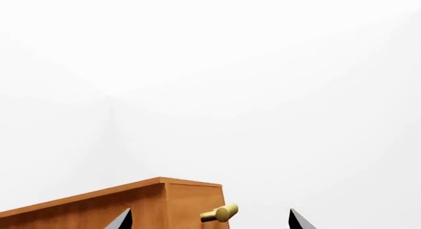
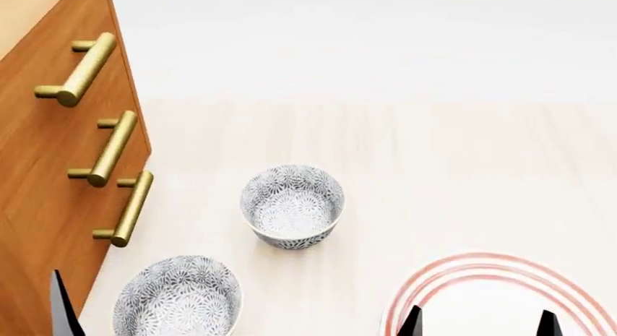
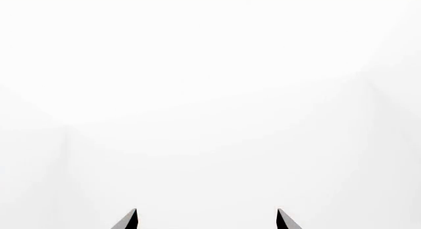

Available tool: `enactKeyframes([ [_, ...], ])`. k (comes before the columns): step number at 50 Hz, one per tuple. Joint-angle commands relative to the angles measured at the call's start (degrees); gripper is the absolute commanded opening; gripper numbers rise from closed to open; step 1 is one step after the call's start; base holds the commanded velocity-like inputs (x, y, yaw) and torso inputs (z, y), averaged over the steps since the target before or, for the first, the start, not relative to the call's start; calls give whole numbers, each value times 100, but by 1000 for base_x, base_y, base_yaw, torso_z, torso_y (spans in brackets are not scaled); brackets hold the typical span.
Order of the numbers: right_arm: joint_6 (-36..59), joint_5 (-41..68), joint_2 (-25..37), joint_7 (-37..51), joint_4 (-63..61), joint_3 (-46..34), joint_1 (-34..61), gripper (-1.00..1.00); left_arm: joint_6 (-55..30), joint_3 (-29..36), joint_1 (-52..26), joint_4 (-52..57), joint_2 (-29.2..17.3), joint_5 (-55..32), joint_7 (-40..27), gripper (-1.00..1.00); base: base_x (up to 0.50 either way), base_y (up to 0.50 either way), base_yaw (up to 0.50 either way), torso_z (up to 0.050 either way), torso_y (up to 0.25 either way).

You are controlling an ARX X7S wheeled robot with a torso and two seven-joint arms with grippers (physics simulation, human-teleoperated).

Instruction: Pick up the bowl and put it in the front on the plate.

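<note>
On the pale wood desk [image 2: 434,155], seen from the head view, everything sits low and near.

Largest: wooden cabinet [image 2: 48,170] along the left edge, three brass bar handles [image 2: 82,67] running down its face. Left wrist view catches one top corner of it and a single brass knob end [image 1: 220,213] against blank white wall.

Next: the plate [image 2: 482,271], white with red rings, cut off by the lower right edge of the head view. Only its far arc shows.

Then two patterned bowls, grey-blue flowers inside and out. The bowl [image 2: 292,204] farther from the robot stands upright near the middle of the desk, well apart from the plate and to its left. The nearer bowl [image 2: 178,298] sits at the bottom edge, close beside the cabinet, partly cropped. Neither touches anything but the desk.

Smallest: dark fingertips. Right tool [image 2: 480,323] shows two tips spread wide, in front of the plate's near part, nothing between them; right wrist view [image 3: 205,220] confirms the gap, empty. Left tool [image 1: 209,221] likewise spread wide and empty in its wrist view; head view shows only one tip of it [image 2: 62,307] by the cabinet.
</note>
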Motion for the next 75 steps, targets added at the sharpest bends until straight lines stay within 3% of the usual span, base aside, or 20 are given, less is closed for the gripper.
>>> enactKeyframes([
  [1, 54, -15, 6, -20, -6, 23, 3, 100, -82, -9, -9, -4, 24, -17, 38, 100, 0, 0, 0, 0, 0],
  [13, 73, -9, 44, 3, 52, -24, 26, 100, -461, 25, -51, 5, 81, 241, 12, 100, 0, 0, 0, 0, 0],
  [43, 148, -31, 120, 104, 32, -106, 36, 100, -509, 140, -64, -1, -27, 145, -79, 100, 0, 0, 0, 0, -109],
  [52, 643, 101, 273, 110, -330, -253, 83, 100, -298, 192, -23, 25, -89, 94, -156, 100, 0, 0, 0, 0, -13],
  [56, 1375, 224, 364, 248, -793, -296, 289, 100, -263, 208, -18, 30, -107, 102, -183, 100, 0, 0, 0, 0, 0],
  [62, 3723, 514, 469, 782, -1619, -277, 1522, 100, -293, 237, -27, 17, -121, 66, -182, 100, 0, 0, 0, 0, 0],
  [67, 5719, 996, 428, 1145, -1256, -260, 3092, 100, -290, 257, -37, -33, -137, 29, -196, 100, 0, 0, 0, 0, 0],
  [75, 7878, 1905, 204, 1111, -103, -294, 5079, 100, -348, 302, -58, -77, -147, -4, -193, 100, 0, 0, 0, 0, 0],
])
